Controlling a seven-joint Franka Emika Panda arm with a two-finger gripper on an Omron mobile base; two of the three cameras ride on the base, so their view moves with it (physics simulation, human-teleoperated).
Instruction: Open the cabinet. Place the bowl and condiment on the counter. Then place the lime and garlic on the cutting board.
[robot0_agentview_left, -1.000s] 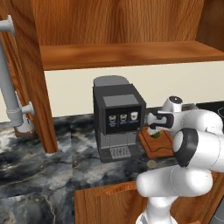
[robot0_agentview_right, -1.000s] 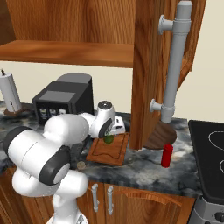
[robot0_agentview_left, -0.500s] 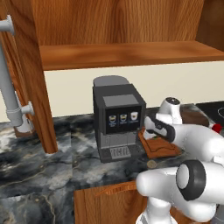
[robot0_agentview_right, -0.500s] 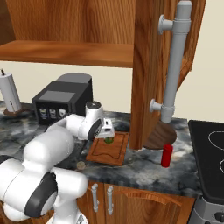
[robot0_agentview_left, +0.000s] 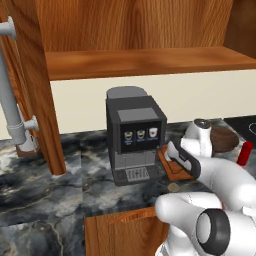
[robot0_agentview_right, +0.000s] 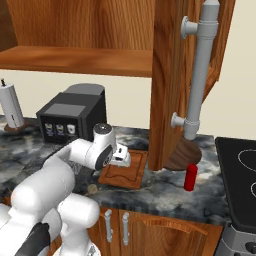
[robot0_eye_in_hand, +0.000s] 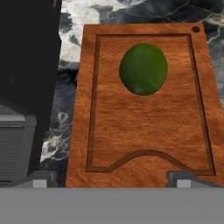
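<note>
The green lime (robot0_eye_in_hand: 143, 69) lies free on the far half of the cutting board (robot0_eye_in_hand: 144, 131), apart from my fingertips. My gripper (robot0_eye_in_hand: 111, 181) hovers over the board's near end, open and empty. From the base views the gripper (robot0_agentview_right: 123, 159) hangs just above the board (robot0_agentview_right: 131, 177), beside the coffee machine. The garlic (robot0_agentview_right: 92, 189) rests on the counter (robot0_agentview_right: 165, 192) in front of the board. The brown bowl (robot0_agentview_right: 183, 155) and the red condiment (robot0_agentview_right: 190, 177) stand on the counter to the right. The cabinet (robot0_agentview_left: 135, 30) is open, its shelf bare.
A black coffee machine (robot0_agentview_left: 135, 140) stands close to the left of the board. The open cabinet door (robot0_agentview_right: 170, 75) with its grey bar handle (robot0_agentview_right: 200, 75) hangs over the bowl. A stove (robot0_agentview_right: 240, 170) lies at the far right, and a low wooden panel (robot0_agentview_left: 125, 230) juts out below the counter's edge.
The jaws have spread slightly wider. The hand has pulled back a little over the board's near end and the elbow has swung; the lime stays lying on the board.
</note>
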